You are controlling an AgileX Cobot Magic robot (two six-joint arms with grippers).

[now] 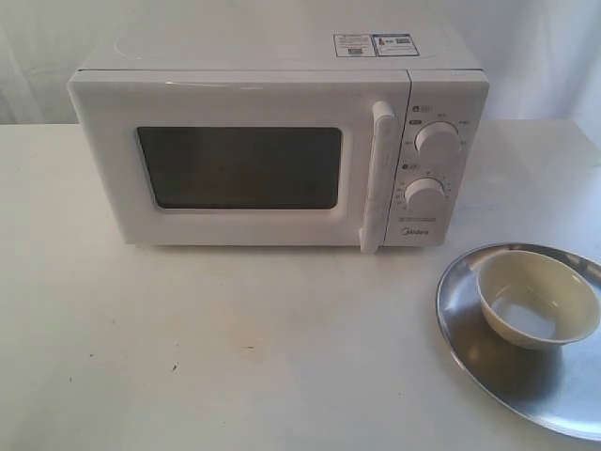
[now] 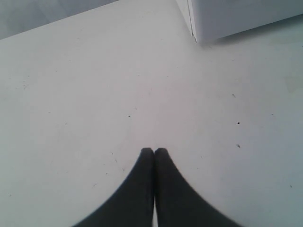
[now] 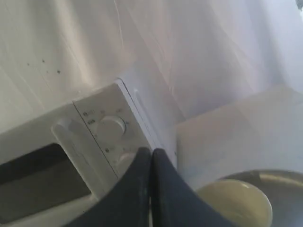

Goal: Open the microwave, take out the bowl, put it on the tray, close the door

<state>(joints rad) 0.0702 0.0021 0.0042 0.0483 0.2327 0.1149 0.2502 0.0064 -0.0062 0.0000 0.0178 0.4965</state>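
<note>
The white microwave [image 1: 272, 141] stands at the back of the table with its door [image 1: 239, 167] shut flat against the front, bar handle [image 1: 378, 177] at the door's right. The cream bowl [image 1: 537, 299] sits on the silver tray [image 1: 488, 376] at the front right. Neither arm shows in the exterior view. My left gripper [image 2: 154, 150] is shut on nothing, over bare tabletop, a corner of the microwave [image 2: 236, 16] beyond it. My right gripper [image 3: 151, 151] is shut and empty, seen against the microwave's dials [image 3: 111, 127], with the bowl [image 3: 239, 201] and tray [image 3: 284, 182] beside it.
A white table [image 1: 235, 357] carries everything, and pale curtain cloth hangs behind. The tray runs off the exterior view's right edge. Two stickers [image 1: 376, 44] lie on the microwave's top.
</note>
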